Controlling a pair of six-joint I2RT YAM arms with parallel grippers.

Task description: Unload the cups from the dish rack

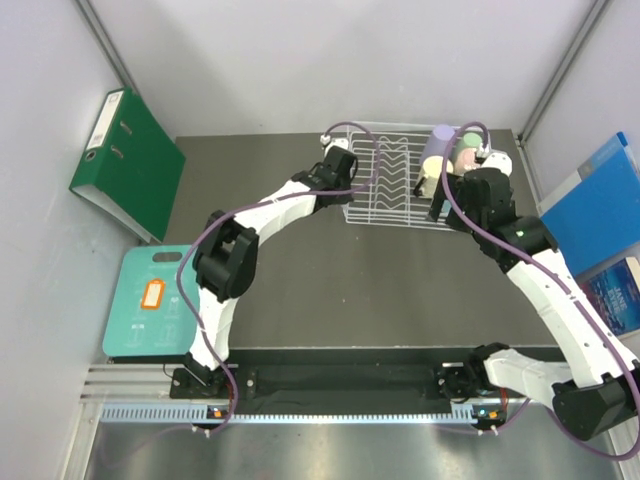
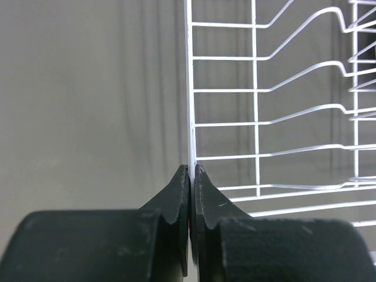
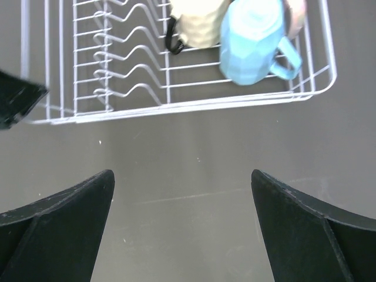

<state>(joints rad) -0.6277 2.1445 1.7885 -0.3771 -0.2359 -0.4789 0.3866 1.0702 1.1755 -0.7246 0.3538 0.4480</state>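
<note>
White dish rack (image 1: 388,182), one; cups, five: lavender (image 1: 437,142), mint (image 1: 466,150), cream (image 3: 197,23), blue (image 3: 252,41), pink (image 3: 295,10).

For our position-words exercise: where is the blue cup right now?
In the right wrist view's upper right, the blue cup sits inside the rack near its right end, with the cream cup just to its left.

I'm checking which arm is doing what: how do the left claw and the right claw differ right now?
The left claw is shut, the right claw is wide open. The left claw pinches an edge wire of the dish rack; the right claw holds nothing and hangs over the table short of the rack. Both point toward the rack.
</note>
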